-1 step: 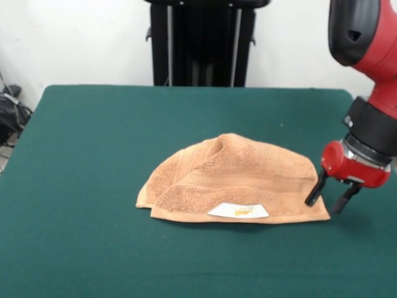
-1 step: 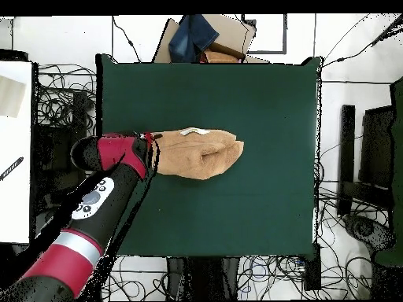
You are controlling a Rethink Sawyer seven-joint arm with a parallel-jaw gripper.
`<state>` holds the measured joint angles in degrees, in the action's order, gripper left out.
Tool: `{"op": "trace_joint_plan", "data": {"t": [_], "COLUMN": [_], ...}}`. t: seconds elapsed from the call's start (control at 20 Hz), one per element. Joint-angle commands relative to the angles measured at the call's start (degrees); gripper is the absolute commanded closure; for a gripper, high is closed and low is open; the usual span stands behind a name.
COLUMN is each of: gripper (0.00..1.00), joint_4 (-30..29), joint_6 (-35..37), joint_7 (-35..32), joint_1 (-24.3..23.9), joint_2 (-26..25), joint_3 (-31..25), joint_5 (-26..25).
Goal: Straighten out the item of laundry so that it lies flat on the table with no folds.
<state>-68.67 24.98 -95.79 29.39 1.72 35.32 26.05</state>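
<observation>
Tool (image 1: 333, 197): black fingers parted, holding nothing, lowered at the towel's (image 1: 232, 180) corner on the front view's right, one finger (image 1: 316, 190) at the cloth's edge, the other just beyond it; apparently placed to pinch that corner for pulling outward. Towel: orange-tan terry, mid-surface (image 1: 87, 149), doubled into a rounded heap, creased ridge on top, white label (image 1: 238, 211) showing on the front edge; not yet flat.

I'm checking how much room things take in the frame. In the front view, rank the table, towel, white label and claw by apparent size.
Largest to smallest:
1. table
2. towel
3. claw, though it sits nearer the camera's side, so unsure against
4. white label
</observation>
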Motion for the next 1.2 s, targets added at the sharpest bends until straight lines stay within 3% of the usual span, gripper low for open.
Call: {"op": "trace_joint_plan", "data": {"t": [0.05, 0.6, 1.2], "gripper": [0.00, 0.00, 0.00], "joint_4": [-0.07, 1.69, 1.61], "joint_6": [4.40, -0.11, 2.09], "joint_7": [-18.81, -16.40, -18.59], "joint_1": [0.11, -2.42, -0.37], "joint_2": [-0.74, -3.77, -3.70], "joint_3": [-2.54, -4.55, -2.55], "joint_5": [3.03, 3.38, 3.77]}}
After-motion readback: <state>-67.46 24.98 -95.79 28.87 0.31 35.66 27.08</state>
